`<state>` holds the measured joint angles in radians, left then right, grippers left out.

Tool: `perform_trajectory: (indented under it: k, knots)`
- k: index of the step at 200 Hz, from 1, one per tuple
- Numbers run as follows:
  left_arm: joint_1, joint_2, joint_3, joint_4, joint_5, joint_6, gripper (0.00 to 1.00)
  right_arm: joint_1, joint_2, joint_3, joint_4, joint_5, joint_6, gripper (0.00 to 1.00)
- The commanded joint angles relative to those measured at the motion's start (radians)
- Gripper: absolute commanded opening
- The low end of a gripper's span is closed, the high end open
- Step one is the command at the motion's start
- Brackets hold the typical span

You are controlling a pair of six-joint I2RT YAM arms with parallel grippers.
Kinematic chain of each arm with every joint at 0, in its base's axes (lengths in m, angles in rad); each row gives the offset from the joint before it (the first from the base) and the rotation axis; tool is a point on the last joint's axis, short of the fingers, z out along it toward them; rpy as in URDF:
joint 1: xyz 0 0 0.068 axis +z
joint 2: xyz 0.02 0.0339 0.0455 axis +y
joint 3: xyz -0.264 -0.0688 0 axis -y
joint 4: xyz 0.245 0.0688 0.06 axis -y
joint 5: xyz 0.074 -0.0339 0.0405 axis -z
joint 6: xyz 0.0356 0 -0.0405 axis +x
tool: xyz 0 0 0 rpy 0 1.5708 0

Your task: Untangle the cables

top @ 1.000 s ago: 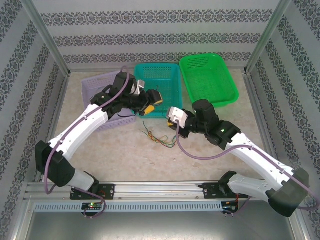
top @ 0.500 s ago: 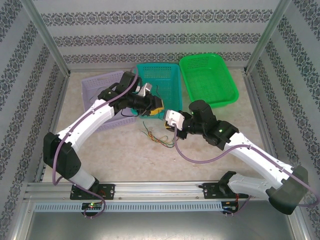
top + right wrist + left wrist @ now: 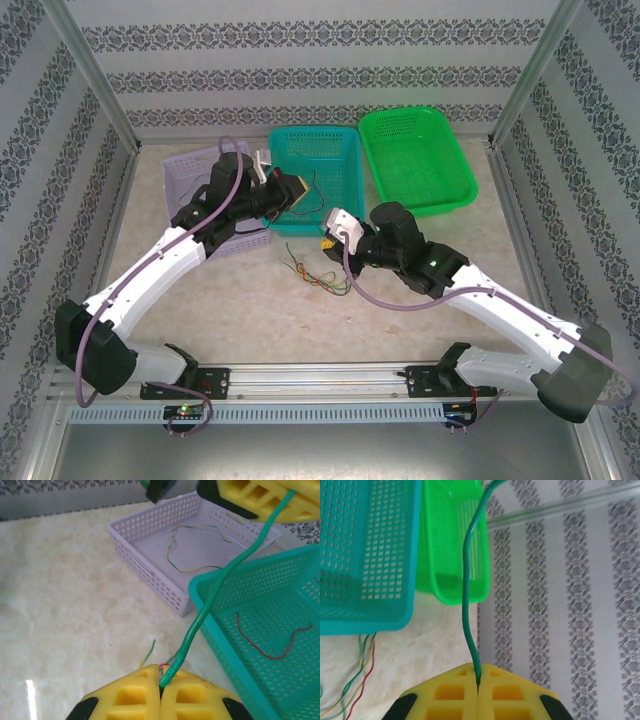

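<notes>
Jointly, left end effector (image 3: 478, 689) and right end effector (image 3: 160, 687) pinch green cable (image 3: 464, 570)

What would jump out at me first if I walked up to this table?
A green cable hanging loosely in the air, pinched at one end by the left end effector and at the other by the right end effector, by the edge of the teal basket. Next, the bright baskets: a red wire lies in the teal one, and a yellow-green wire lies in the lilac basket.
</notes>
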<state>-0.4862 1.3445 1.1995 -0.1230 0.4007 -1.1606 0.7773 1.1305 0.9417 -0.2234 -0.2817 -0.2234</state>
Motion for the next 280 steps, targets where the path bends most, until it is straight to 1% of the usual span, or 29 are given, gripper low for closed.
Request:
perform_trajectory:
  k: [1, 27, 43, 69, 106, 122, 147, 161, 179, 197, 209, 222, 234, 243, 267, 271, 280]
  knots:
    - [0.053, -0.002, 0.006, 0.323, -0.192, -0.051, 0.00, 0.054, 0.039, -0.031, -0.114, -0.112, 0.156, 0.00]
    - [0.053, 0.021, 0.014, 0.353, -0.126, -0.040, 0.00, 0.068, 0.066, 0.003, -0.117, -0.107, 0.192, 0.00]
    - [0.053, 0.029, 0.010, 0.374, -0.075, -0.023, 0.00, 0.043, 0.051, 0.039, -0.119, -0.088, 0.228, 0.14]
    - [0.055, 0.061, 0.034, 0.371, 0.045, -0.013, 0.00, -0.052, -0.006, 0.113, -0.101, -0.102, 0.330, 0.38]
    - [0.054, 0.082, 0.074, 0.314, 0.132, 0.044, 0.00, -0.176, -0.094, 0.216, -0.022, -0.051, 0.482, 0.55]
    - [0.054, 0.095, 0.083, 0.324, 0.170, 0.055, 0.00, -0.234, -0.086, 0.266, 0.021, -0.054, 0.568, 0.58]
    - [0.046, 0.119, 0.102, 0.314, 0.220, 0.090, 0.00, -0.294, 0.015, 0.384, 0.016, -0.039, 0.688, 0.60]
    - [0.035, 0.130, 0.111, 0.309, 0.238, 0.111, 0.00, -0.302, 0.090, 0.468, -0.032, -0.036, 0.702, 0.60]
    - [0.019, 0.149, 0.139, 0.280, 0.266, 0.149, 0.00, -0.293, 0.181, 0.571, -0.099, -0.015, 0.655, 0.60]
    - [0.002, 0.165, 0.167, 0.261, 0.295, 0.182, 0.00, -0.283, 0.245, 0.636, -0.155, 0.051, 0.581, 0.60]
    - [-0.007, 0.174, 0.182, 0.243, 0.308, 0.203, 0.00, -0.289, 0.287, 0.670, -0.183, 0.071, 0.544, 0.58]
    - [-0.015, 0.181, 0.197, 0.213, 0.315, 0.223, 0.00, -0.293, 0.334, 0.714, -0.212, 0.067, 0.498, 0.56]
    - [-0.022, 0.185, 0.203, 0.198, 0.321, 0.235, 0.00, -0.295, 0.370, 0.748, -0.235, 0.081, 0.487, 0.55]
    - [-0.026, 0.187, 0.208, 0.184, 0.325, 0.243, 0.00, -0.301, 0.390, 0.763, -0.244, 0.085, 0.494, 0.51]
    - [-0.040, 0.194, 0.221, 0.160, 0.329, 0.260, 0.00, -0.315, 0.425, 0.782, -0.238, 0.069, 0.513, 0.38]
    - [-0.042, 0.197, 0.221, 0.158, 0.329, 0.261, 0.00, -0.317, 0.431, 0.784, -0.236, 0.071, 0.516, 0.35]
    - [-0.048, 0.198, 0.220, 0.156, 0.328, 0.263, 0.00, -0.322, 0.439, 0.790, -0.230, 0.073, 0.531, 0.23]
